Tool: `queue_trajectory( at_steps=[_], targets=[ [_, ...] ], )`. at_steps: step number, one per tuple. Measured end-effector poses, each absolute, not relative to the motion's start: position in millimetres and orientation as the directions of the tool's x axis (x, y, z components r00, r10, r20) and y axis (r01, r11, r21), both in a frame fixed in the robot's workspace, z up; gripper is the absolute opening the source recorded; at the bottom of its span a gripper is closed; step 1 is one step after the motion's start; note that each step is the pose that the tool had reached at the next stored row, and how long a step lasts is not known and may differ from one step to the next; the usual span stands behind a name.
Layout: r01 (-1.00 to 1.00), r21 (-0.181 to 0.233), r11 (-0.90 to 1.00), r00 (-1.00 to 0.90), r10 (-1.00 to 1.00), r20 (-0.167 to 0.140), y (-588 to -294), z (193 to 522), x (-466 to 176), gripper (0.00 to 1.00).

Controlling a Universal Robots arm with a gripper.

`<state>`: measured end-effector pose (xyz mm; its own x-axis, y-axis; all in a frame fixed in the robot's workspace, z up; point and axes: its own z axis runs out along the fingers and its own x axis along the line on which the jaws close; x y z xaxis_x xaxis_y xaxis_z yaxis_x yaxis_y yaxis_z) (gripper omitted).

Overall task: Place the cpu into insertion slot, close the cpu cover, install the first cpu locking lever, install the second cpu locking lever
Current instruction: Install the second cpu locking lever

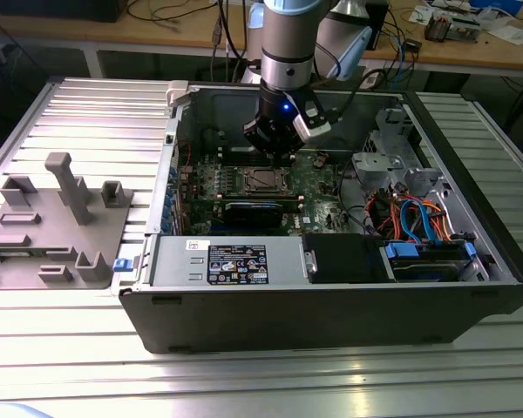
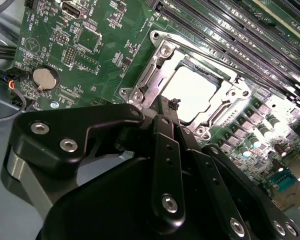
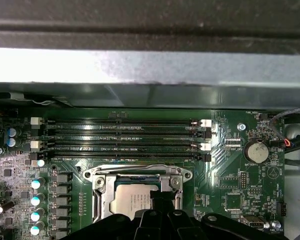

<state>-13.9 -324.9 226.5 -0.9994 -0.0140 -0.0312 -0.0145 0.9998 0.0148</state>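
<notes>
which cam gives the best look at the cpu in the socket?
The second wrist view: the cpu sits in the insertion slot, most of its silvery top visible. In the first wrist view the end effector hides the cpu's near part. The exterior view shows it small, under the arm.

No legible text on the black label (image 1: 237, 263) (white print; too small to read)

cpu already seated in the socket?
Yes. In the second wrist view the cpu lies flat inside the insertion slot, with the gripper at its edge.
</notes>
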Motion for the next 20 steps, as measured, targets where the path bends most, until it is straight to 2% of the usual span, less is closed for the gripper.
queue_trajectory(
  at_steps=[6,20],
  targets=[
    [-0.014,0.015,1.0,-0.999,-0.014,-0.031,-325,242,-14,0.11],
    [-0.022,0.015,1.0,-0.999,-0.022,-0.031,-336,242,-14,0.11]
  ],
)
